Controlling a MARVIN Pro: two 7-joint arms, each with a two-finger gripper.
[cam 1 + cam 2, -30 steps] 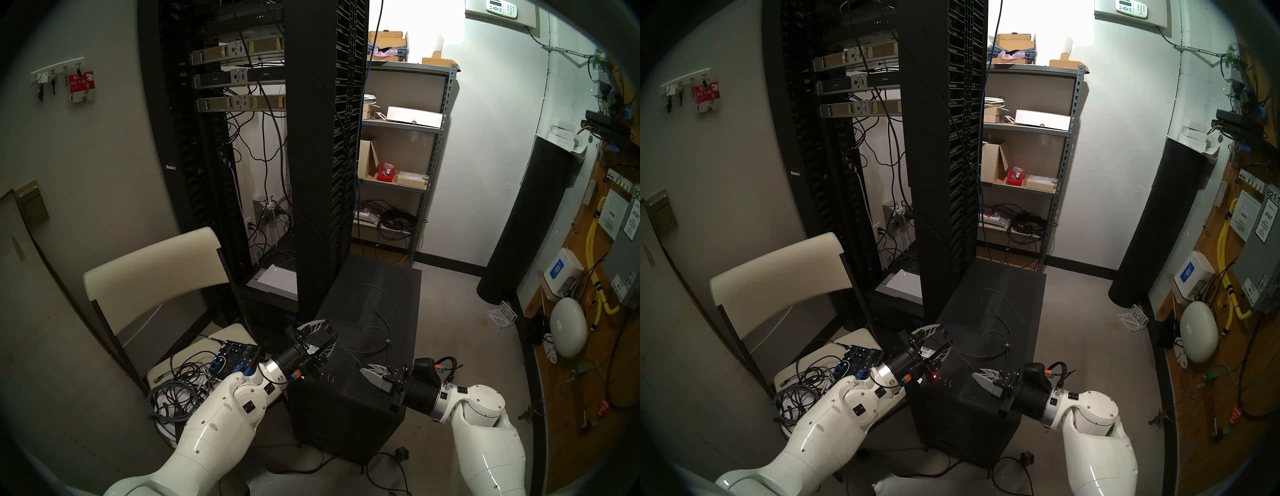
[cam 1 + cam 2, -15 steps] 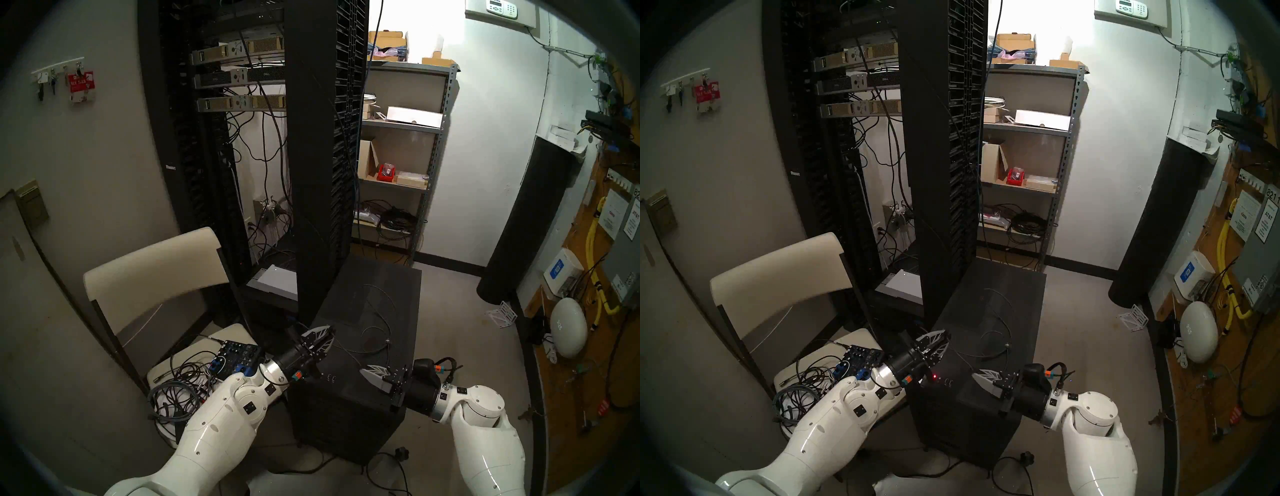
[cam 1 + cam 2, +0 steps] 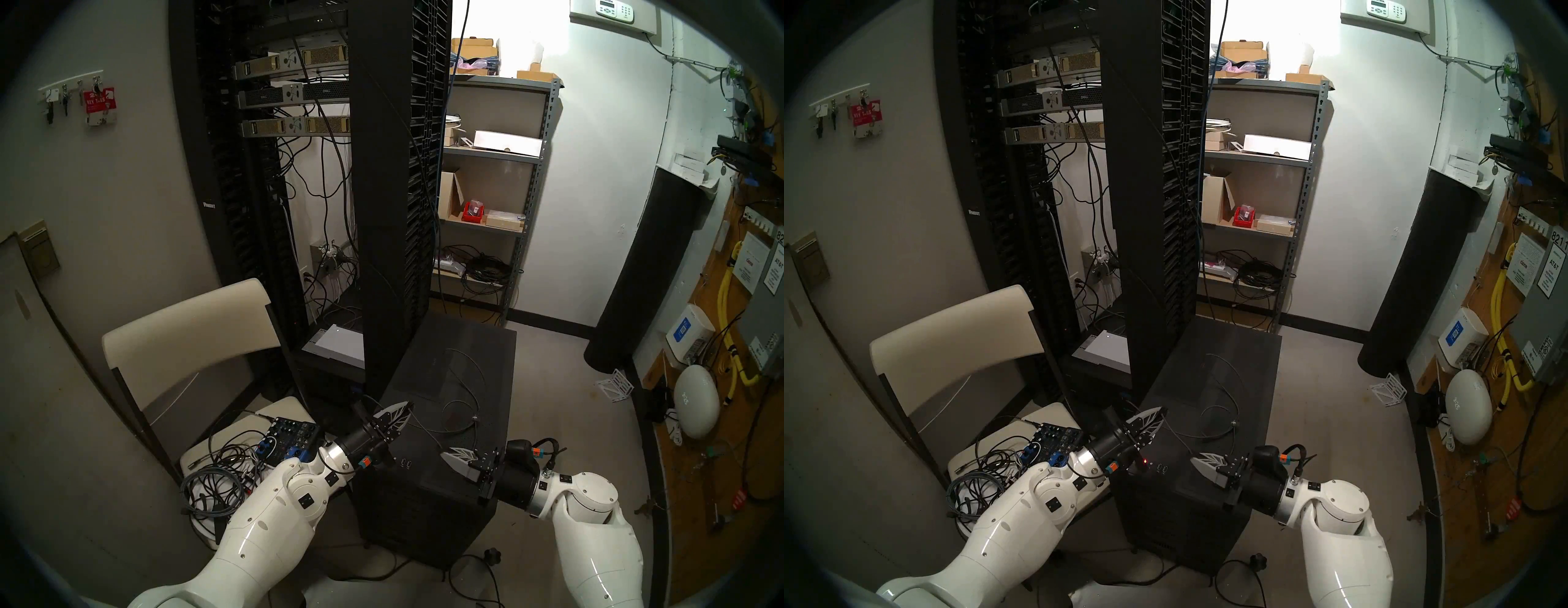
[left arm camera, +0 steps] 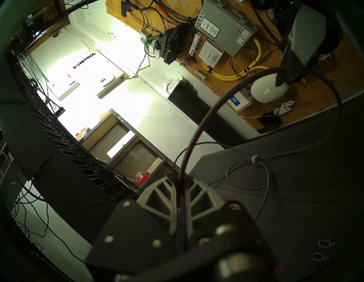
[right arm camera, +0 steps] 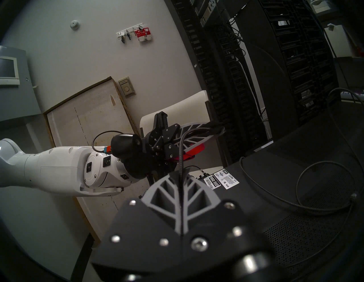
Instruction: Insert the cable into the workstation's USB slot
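Both grippers pinched the cable over the workstation top — the left gripper closed on it at the left edge, the right gripper closed on it near the front edge. The slack lay looped mid-top. The USB slot — one of a pair at the front-left corner — stood unplugged.
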